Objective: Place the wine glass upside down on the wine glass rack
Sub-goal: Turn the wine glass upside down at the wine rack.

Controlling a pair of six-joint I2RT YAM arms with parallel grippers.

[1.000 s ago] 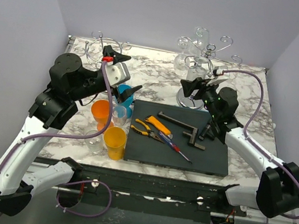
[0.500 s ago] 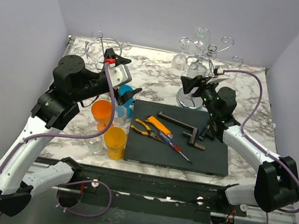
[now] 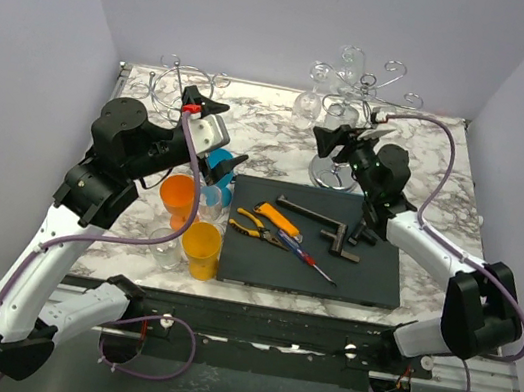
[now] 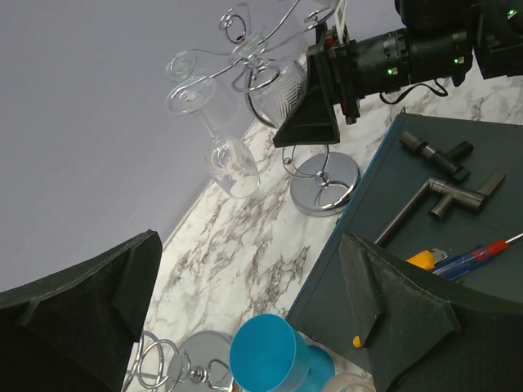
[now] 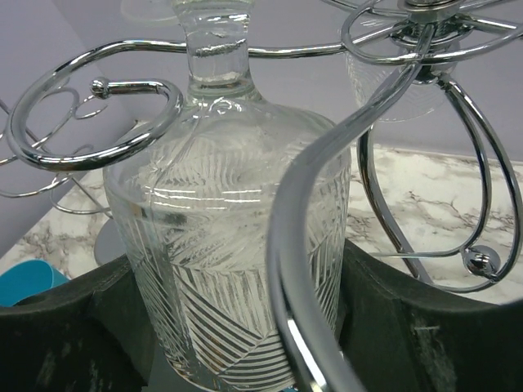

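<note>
A ribbed clear wine glass (image 5: 229, 245) hangs bowl down, stem up, between the pads of my right gripper (image 5: 241, 327), which is shut on its bowl. Its stem rises beside a wire loop (image 5: 98, 155) of the chrome wine glass rack (image 3: 334, 176), and another rack wire (image 5: 302, 245) crosses in front of the bowl. From above, the right gripper (image 3: 338, 138) is up against the rack's near-left side. My left gripper (image 3: 218, 132) hovers open over the blue cup (image 4: 270, 355), holding nothing.
Another glass (image 4: 233, 163) hangs upside down on the rack's left arm. A second, bare wire rack (image 3: 176, 79) stands at the back left. Orange (image 3: 178, 192) and yellow (image 3: 201, 244) cups sit near the left arm. A dark mat (image 3: 370, 276) carries pliers (image 3: 255, 225), a screwdriver (image 3: 307, 257) and black fittings (image 3: 336, 235).
My right gripper has carried the wine glass up and back towards the rack's arms. The left arm has barely moved.
</note>
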